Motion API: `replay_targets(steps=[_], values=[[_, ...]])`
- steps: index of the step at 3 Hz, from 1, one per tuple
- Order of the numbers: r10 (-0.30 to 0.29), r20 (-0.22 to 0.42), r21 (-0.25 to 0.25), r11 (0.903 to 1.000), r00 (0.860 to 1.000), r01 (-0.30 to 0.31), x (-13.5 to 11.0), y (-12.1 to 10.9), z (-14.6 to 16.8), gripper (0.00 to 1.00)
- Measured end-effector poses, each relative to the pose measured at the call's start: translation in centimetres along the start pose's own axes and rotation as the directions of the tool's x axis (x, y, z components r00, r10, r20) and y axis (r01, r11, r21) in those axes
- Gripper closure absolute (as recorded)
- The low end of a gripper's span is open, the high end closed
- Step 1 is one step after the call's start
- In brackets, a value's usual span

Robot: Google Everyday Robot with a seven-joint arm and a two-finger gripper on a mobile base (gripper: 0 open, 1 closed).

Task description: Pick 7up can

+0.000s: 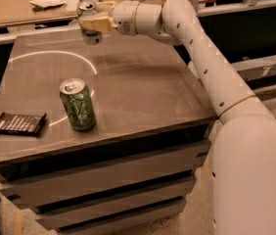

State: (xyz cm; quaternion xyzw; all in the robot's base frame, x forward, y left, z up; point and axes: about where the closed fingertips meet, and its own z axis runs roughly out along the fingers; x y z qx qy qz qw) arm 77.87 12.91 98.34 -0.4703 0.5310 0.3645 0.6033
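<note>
The 7up can (88, 27), pale silver with a silver top, is held off the grey table (143, 82) over its far edge. My gripper (95, 21) is shut on the can's side; one tan finger (100, 22) crosses the can's front. The white arm reaches in from the right and stretches across the table's back right part.
A dark green can (78, 105) stands upright at the front left of the table. A black packet (19, 123) lies flat near the left front edge. A wooden bench (30, 6) with clutter runs behind the table. Drawers sit below the tabletop.
</note>
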Motion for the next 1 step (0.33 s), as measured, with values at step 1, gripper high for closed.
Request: replay_targets(steps=[1], values=[[0.000, 0.000, 0.000, 1.0000, 1.000, 0.000, 0.00, 0.01, 0.01, 1.00]])
